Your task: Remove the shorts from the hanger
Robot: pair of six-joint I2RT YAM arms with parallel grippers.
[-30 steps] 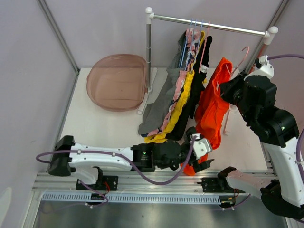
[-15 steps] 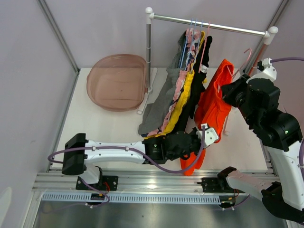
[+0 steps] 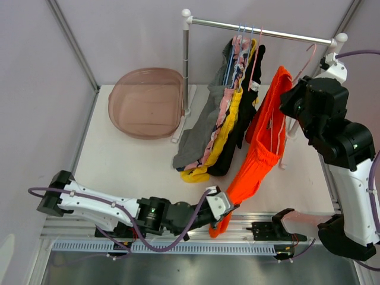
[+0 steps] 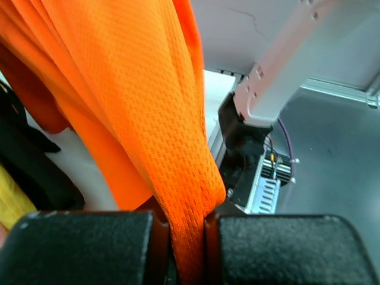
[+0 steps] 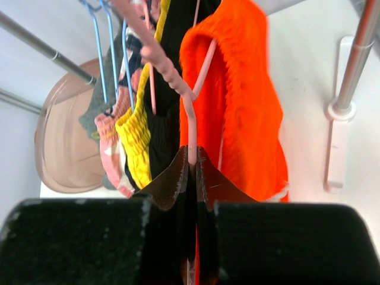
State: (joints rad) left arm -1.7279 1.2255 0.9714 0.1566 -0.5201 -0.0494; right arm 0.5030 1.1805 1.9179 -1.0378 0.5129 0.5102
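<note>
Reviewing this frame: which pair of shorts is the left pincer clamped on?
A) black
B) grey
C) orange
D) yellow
C: the left wrist view shows the left pincer shut on a fold of the orange shorts, which run up to the pink hanger gripped by the right pincer.

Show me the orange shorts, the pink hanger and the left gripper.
orange shorts (image 3: pixel 259 157), top view, middle of stretched cloth.
pink hanger (image 5: pixel 191 127), right wrist view, straight neck.
left gripper (image 4: pixel 187 237), left wrist view, between fingertips.
</note>
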